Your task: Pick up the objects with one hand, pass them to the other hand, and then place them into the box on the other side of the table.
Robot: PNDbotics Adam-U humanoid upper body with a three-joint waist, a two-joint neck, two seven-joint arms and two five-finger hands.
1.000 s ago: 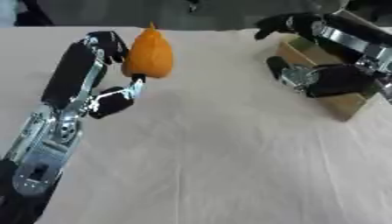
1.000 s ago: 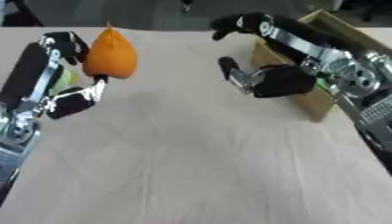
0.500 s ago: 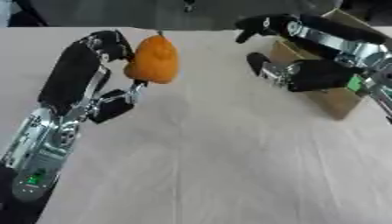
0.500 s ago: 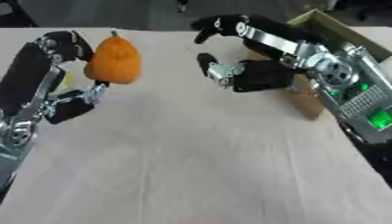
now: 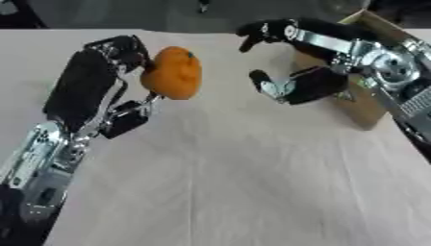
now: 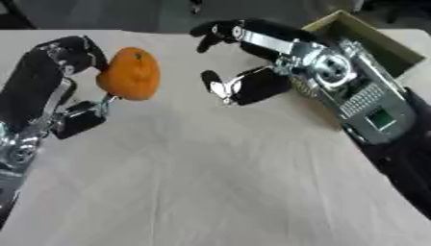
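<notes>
1. the left hand (image 5: 101, 81) comes in from the lower left of the frame and reaches up to the upper left; its fingers curl over the top of the orange fruit (image 5: 172, 72) and its thumb sits below, so the fruit is pinched between them.
2. the fruit is held up off the table (image 5: 252, 182), in the upper left part of the frame, just right of the left hand's fingertips. it is rounded, a bit wider than tall, with a small dark spot near its top.
3. the right hand (image 6: 244, 81) comes in from the right side and sits in the upper middle of the frame, spread wide and holding nothing: the fingers (image 6: 221, 30) arch forward at the top and the thumb (image 6: 215, 86) points left lower down, making a c-shaped gap that faces the fruit.
4. the fruit and the right hand are near each other but apart; a strip of table shows between them.
5. the box (image 6: 370, 41) stands at the upper right of the frame, behind the right arm. it is cardboard brown outside, open at the top, with a darker inside. what lies in it cannot be made out.
6. the table is covered in a pale beige cloth with faint creases, filling the middle and bottom of the frame.
</notes>
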